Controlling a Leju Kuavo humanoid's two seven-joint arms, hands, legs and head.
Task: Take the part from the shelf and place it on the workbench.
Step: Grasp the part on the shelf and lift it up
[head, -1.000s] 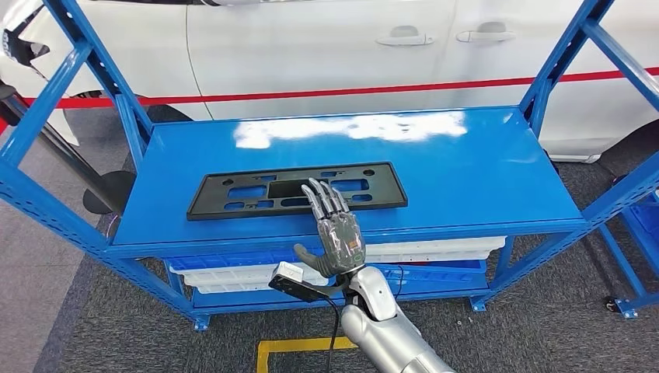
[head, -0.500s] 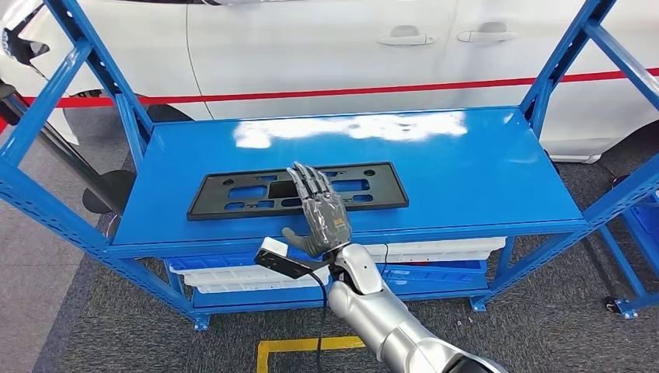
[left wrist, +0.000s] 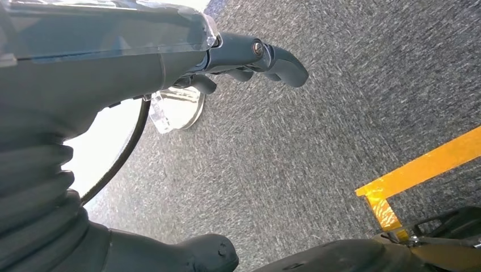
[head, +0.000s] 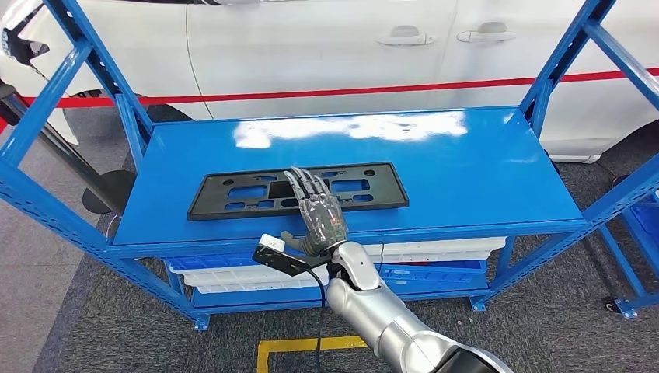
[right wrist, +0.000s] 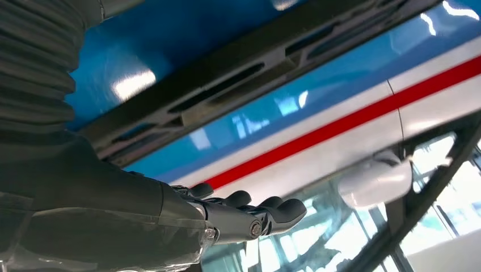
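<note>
I saw right hand (head: 317, 214) spread flat, empty, over black part (head: 233, 193) | part lay on blue shelf (head: 482, 171) | left hand (left wrist: 249, 54) hung empty, fingers loosely apart, over carpet (left wrist: 317, 147)

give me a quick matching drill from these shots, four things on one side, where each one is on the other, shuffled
Things:
1. black part
2. right hand
3. white trays
4. yellow tape

Places:
A. on the grey floor in front of the shelf
B. under the blue shelf top
C. flat on the blue shelf top
D. stretched out over the black part

Pairs: 1-C, 2-D, 3-B, 4-A
</note>
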